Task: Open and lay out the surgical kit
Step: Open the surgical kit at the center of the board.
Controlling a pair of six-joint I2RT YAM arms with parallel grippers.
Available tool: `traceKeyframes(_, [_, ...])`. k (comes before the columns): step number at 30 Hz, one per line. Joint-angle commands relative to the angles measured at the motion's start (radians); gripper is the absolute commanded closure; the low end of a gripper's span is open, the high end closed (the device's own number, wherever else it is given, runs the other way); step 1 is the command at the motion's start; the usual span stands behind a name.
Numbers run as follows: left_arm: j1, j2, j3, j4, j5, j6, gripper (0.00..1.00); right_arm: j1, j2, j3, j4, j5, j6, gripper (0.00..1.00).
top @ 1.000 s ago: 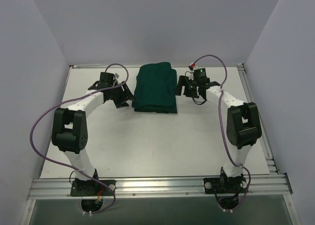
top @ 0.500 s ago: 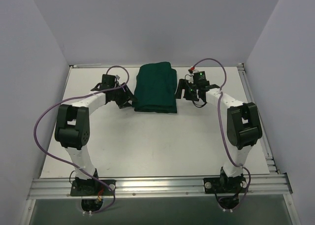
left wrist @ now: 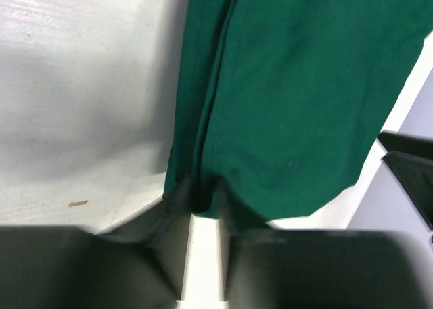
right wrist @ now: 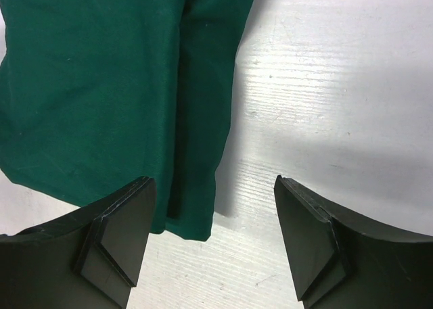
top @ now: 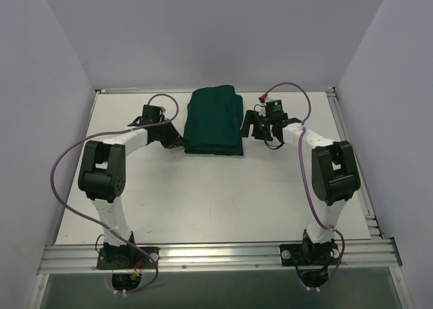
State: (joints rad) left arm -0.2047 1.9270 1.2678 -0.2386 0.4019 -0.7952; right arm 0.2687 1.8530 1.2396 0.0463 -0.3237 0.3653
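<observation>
The surgical kit is a folded dark green cloth drape [top: 215, 120] lying closed at the back middle of the white table. My left gripper [top: 177, 140] is at the drape's near left corner. In the left wrist view its jaws stand nearly together, pinching a fold of the drape [left wrist: 291, 86] at the left gripper [left wrist: 203, 197] tips. My right gripper [top: 249, 128] sits at the drape's right edge. In the right wrist view the right gripper [right wrist: 213, 184] is open wide, one finger over the drape [right wrist: 101, 86] edge, the other over bare table.
The white table [top: 203, 194] is walled in by pale panels on three sides. A metal rail [top: 216, 255] runs along the near edge by the arm bases. Purple cables [top: 61, 167] loop off both arms.
My left gripper slid right into the drape's near left corner and its jaws closed on the cloth. The right gripper edged slightly nearer the front and stayed open.
</observation>
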Motion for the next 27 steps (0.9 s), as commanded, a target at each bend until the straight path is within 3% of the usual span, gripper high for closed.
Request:
traceKeyframes(1, [0.007, 0.018, 0.042, 0.047, 0.02, -0.001, 0.84, -0.002, -0.051, -0.008, 0.007, -0.009, -0.002, 0.28])
traceKeyframes(2, [0.008, 0.001, 0.039, 0.044, 0.012, 0.001, 0.95, -0.003, -0.049, -0.009, 0.007, -0.009, -0.003, 0.28])
traceKeyframes(3, [0.011, -0.012, 0.033, 0.05, -0.003, 0.005, 0.98, -0.003, -0.049, -0.012, 0.007, -0.008, -0.003, 0.28])
traceKeyframes(11, [0.016, -0.14, 0.09, -0.068, -0.135, 0.099, 0.98, -0.003, -0.043, 0.007, 0.003, -0.008, -0.005, 0.28])
traceKeyframes(17, [0.06, -0.158, 0.243, -0.261, -0.241, 0.152, 0.98, 0.004, -0.025, 0.044, -0.023, -0.014, -0.014, 0.28])
traceKeyframes(21, [0.198, -0.212, 0.255, -0.295, -0.195, 0.174, 0.98, 0.004, -0.029, 0.053, -0.037, 0.0, -0.026, 0.28])
traceKeyframes(22, [0.284, -0.221, 0.266, -0.309, -0.178, 0.186, 0.98, 0.004, -0.032, 0.057, -0.042, 0.005, -0.031, 0.28])
traceKeyframes(27, [0.451, -0.25, 0.353, -0.479, -0.204, 0.279, 0.98, 0.009, -0.022, 0.096, -0.042, -0.008, -0.035, 0.28])
